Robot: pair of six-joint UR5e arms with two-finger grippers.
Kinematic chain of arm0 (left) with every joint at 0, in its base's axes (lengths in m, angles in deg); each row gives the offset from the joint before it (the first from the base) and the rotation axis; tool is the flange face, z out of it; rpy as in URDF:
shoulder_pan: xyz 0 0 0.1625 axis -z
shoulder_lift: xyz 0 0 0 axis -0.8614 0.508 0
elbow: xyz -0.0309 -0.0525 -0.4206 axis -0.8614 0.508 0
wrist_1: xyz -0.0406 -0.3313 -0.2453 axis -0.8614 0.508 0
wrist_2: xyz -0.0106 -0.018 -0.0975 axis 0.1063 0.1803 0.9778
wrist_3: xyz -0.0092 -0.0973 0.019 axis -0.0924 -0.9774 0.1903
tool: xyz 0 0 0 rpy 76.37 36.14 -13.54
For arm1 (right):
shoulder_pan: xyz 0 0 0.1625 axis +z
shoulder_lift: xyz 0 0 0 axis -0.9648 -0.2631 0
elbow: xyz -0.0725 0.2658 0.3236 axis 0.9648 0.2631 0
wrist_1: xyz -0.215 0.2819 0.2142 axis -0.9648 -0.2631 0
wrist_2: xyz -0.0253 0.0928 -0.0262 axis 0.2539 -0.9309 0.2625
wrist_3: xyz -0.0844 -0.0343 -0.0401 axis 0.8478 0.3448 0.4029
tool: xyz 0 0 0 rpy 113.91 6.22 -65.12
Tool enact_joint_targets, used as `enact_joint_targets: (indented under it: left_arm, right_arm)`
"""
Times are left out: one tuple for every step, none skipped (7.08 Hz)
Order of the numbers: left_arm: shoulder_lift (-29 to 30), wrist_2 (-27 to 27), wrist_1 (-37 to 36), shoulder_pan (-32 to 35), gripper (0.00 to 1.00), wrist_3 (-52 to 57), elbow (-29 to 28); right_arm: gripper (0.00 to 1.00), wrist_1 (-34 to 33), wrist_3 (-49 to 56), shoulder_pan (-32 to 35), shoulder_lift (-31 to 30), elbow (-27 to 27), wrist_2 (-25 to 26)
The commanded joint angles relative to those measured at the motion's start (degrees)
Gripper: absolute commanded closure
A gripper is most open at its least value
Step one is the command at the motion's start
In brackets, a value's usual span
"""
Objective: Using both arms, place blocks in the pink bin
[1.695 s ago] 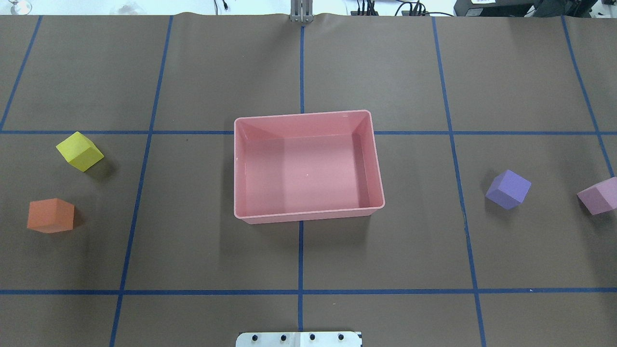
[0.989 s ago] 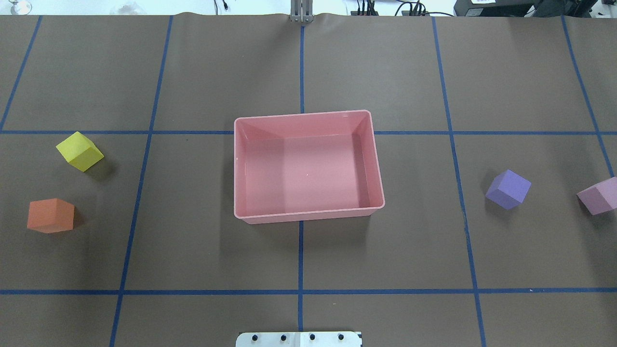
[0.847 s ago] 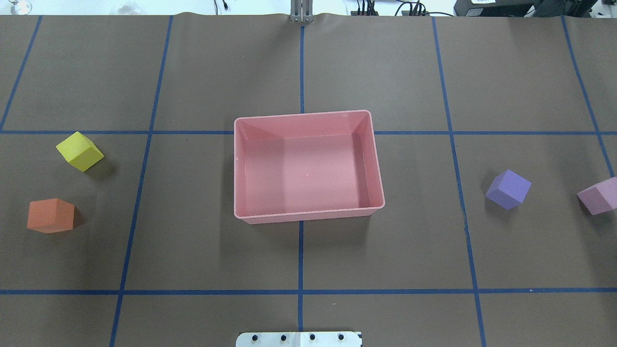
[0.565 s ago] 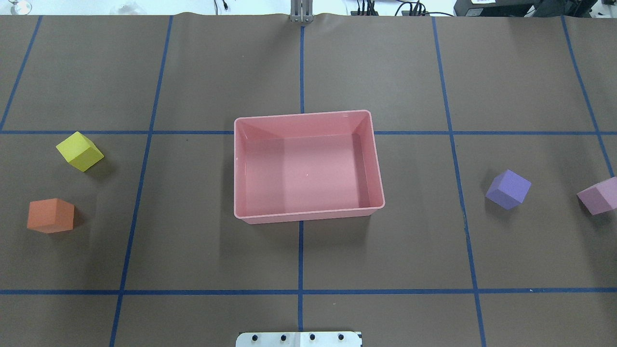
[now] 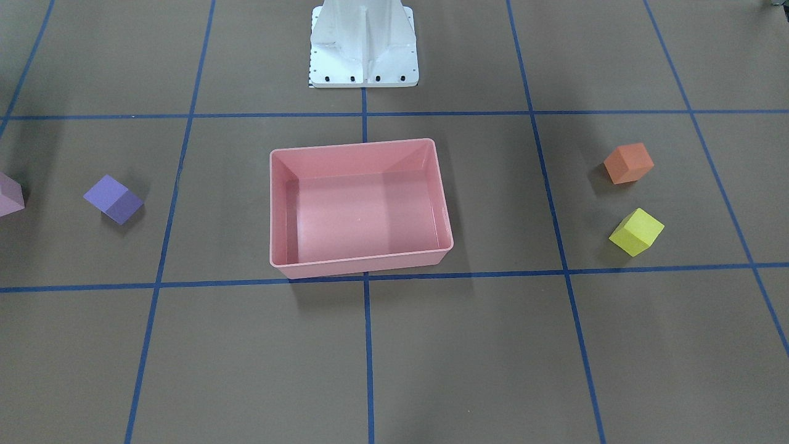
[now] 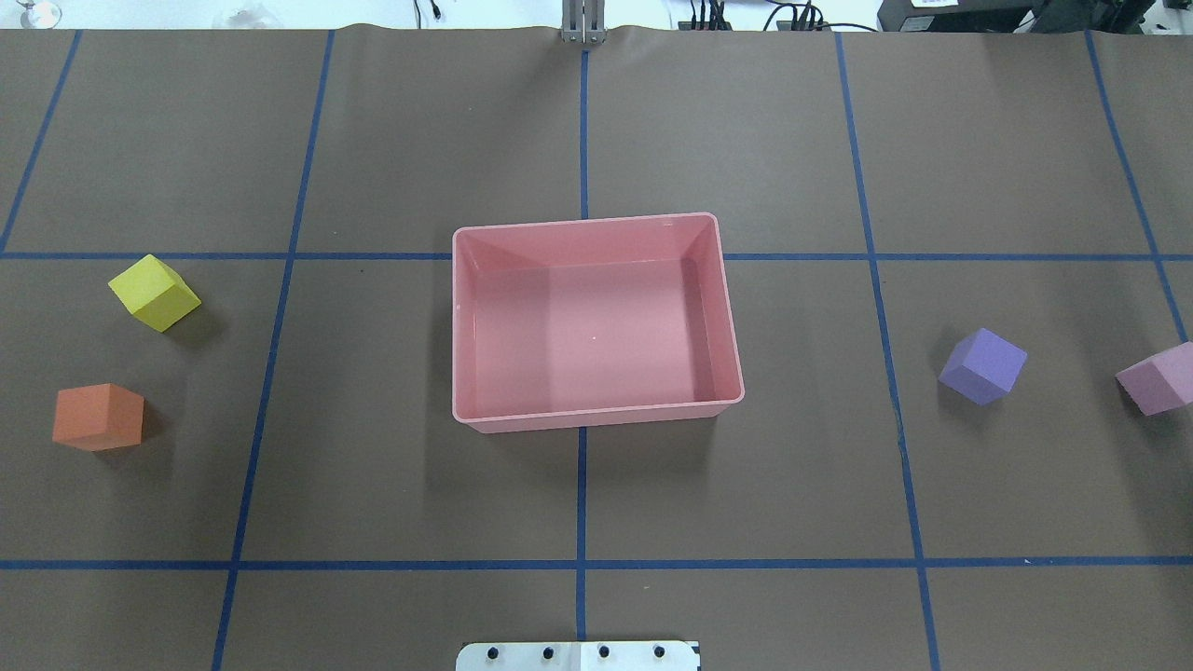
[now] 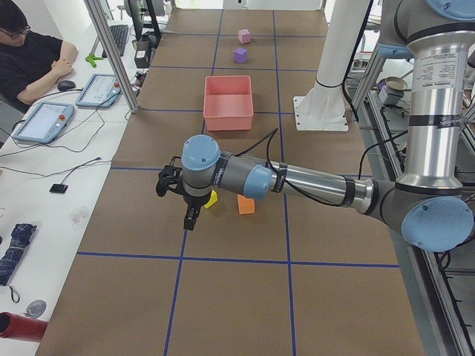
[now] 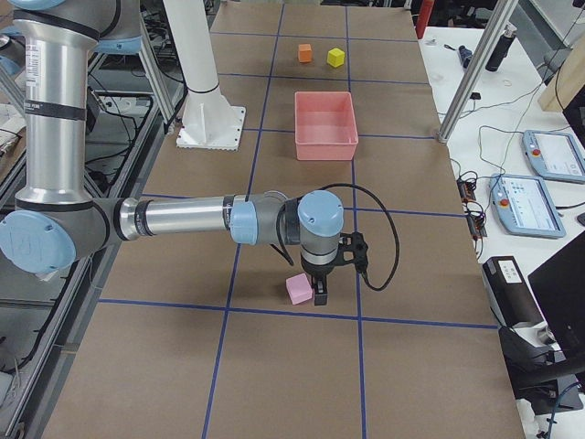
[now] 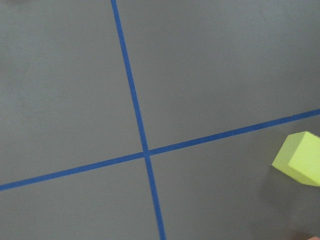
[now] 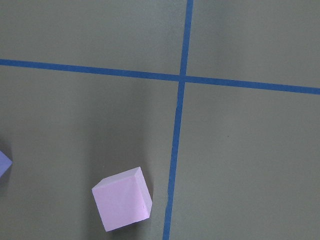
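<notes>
**Both arms high over the table ends, bin not yet filled**

The pink bin [image 6: 596, 326] is set empty at the middle of the table [image 6: 746, 485]. The blocks are laid in pairs well apart from it. The orange block [image 6: 98, 417] and the yellow block [image 6: 154, 293] are on the left. The purple block [image 6: 982, 365] and the pale pink block [image 6: 1156, 377] are on the right, the pink one at the far right edge of the overhead view. This layout is judged deliberate: each arm is given two blocks on its own side, and the bin is kept where both can reach it.

The left arm [image 7: 297, 182] is stretched high over the left end. The left gripper [image 7: 190, 221] is pointed down from well above the level of the yellow block, on the side away from the bin. In its wrist view that block is seen only at the right edge, so the gripper is judged not to be over it.

The right arm [image 8: 183, 219] is stretched likewise at the right end, with the right gripper [image 8: 320, 293] pointed down from well above the table, near the pale pink block. It is too high to be touching the block. The purple block lies between that gripper and the bin.

How far either gripper is opened cannot be told. All four blocks are seen resting on the table, so nothing is judged to be held.
</notes>
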Motion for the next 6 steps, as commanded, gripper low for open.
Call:
enact_joint_targets:
  left_arm:
    - [-6.6, -4.8, 12.4, -10.3, 0.0, -21.7, 5.4]
    - [-8.6, -11.2, 17.2, -17.1, 0.0, -29.3, 6.4]
    - [-11.1, -18.2, 22.4, -24.3, 0.0, -35.7, 6.5]
    - [-12.2, -24.7, 26.5, -31.1, 0.0, -42.3, 6.5]
    - [-12.3, -29.1, 27.0, -35.8, 0.0, -45.8, 6.5]
    - [-12.3, -32.5, 27.1, -38.9, 0.0, -46.6, 6.4]
  right_arm:
    - [0.0, 0.2, -0.6, -0.5, 0.4, 0.7, 0.0]
    - [0.0, 0.2, -0.6, -0.4, 0.0, 0.5, 0.0]
    - [0.0, 0.2, -1.4, -0.5, 0.0, 1.0, 0.0]
    - [0.0, 0.2, -1.9, -0.5, 0.0, 0.8, -0.3]
    - [0.0, 0.3, -1.9, -0.5, 0.0, 0.8, -1.1]
    - [0.0, 0.3, -1.9, -0.5, 0.1, 0.9, -1.2]
